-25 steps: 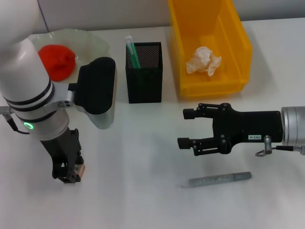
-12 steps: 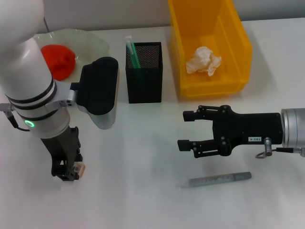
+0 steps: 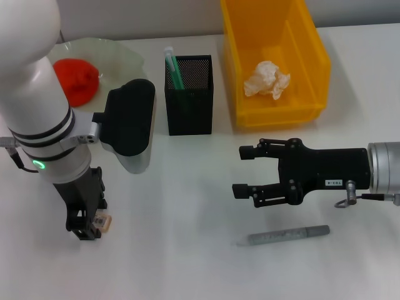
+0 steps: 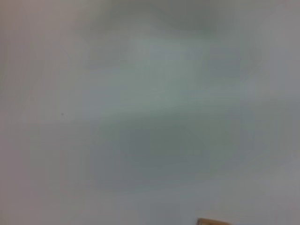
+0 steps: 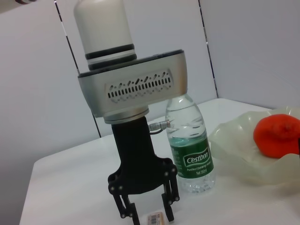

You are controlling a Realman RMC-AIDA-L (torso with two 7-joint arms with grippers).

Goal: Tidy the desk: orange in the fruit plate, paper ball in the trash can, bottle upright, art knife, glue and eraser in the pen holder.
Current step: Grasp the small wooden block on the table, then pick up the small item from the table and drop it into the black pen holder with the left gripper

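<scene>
Your left gripper points straight down at the near left of the table, and the eraser sits between its fingers; from the right wrist view the small labelled block lies low between the two tips, though you cannot tell for certain whether they are pressing on it or only standing around it. Make sure the fingers bear on the eraser's two flat sides before you raise it, since a block this small will likely twist or slip if caught by a corner. Once it is secure, lift clear of the table, carry it over the pen holder and drop it from just above the rim, keeping away from the green glue stick already standing in the holder's left corner. Watch the bottle too: it stands upright just behind your left arm, between the gripper and the fruit plate, which holds the orange. Your right gripper hangs with its fingers spread wide apart and nothing in them, above the grey art knife, which lies flat on the table nearer the front edge. The paper ball is in the yellow trash can. The table is plain white and smooth, with pale wall panels behind it.
</scene>
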